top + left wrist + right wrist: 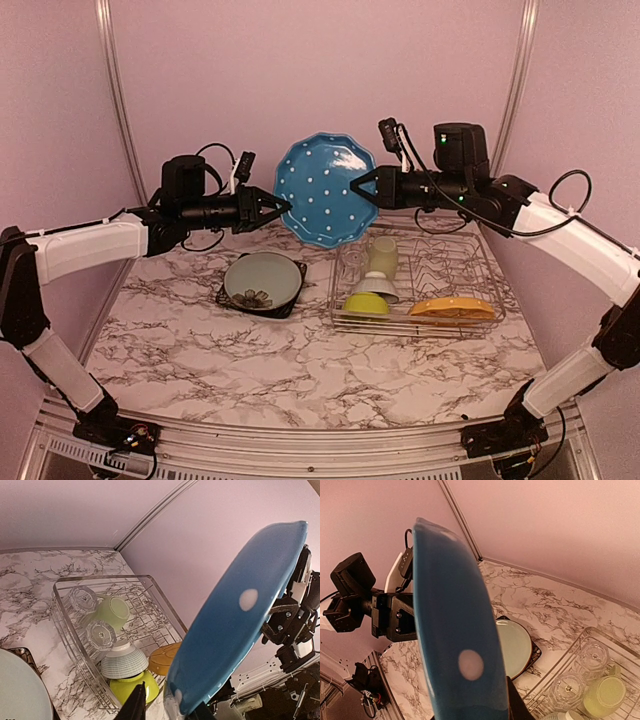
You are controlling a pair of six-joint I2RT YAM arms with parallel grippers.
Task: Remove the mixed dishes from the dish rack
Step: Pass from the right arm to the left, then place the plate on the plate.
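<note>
Top view, blue plate (327,190): glossy, round, scallop-rimmed and white-dotted. It is held in the air above and left of the dish rack's (490,262) far-left corner, stood on edge with its face turned to the near side.
Top view, left jaws: set apart, one on either side of the plate's left rim.
Top view, right jaws: clamped on the plate's right rim, the rack's side.
Top view, rack: thin silver wire with upright tines. At its left end a pale green mug (382,252), a clear glass (352,262), a small white bowl (375,285) and a lime green bowl (366,303) are crowded together. An orange plate (452,308) is laid along its near side.
Top view, left of the rack: a dark square plate (225,297) bearing a pale round dish (262,280), on the marbled tabletop (250,360).
Left wrist view, plate: seen nearly edge-on, long axis rising from lower left to upper right. A gap is seen between one dark finger (135,705) and the rim.
Left wrist view, rack: a second cut-glass tumbler (82,599) is shown. The white bowl is ribbed, foot up, touching the lime bowl.
Right wrist view, plate: edge-on, long axis near upright, the rack at lower right.
</note>
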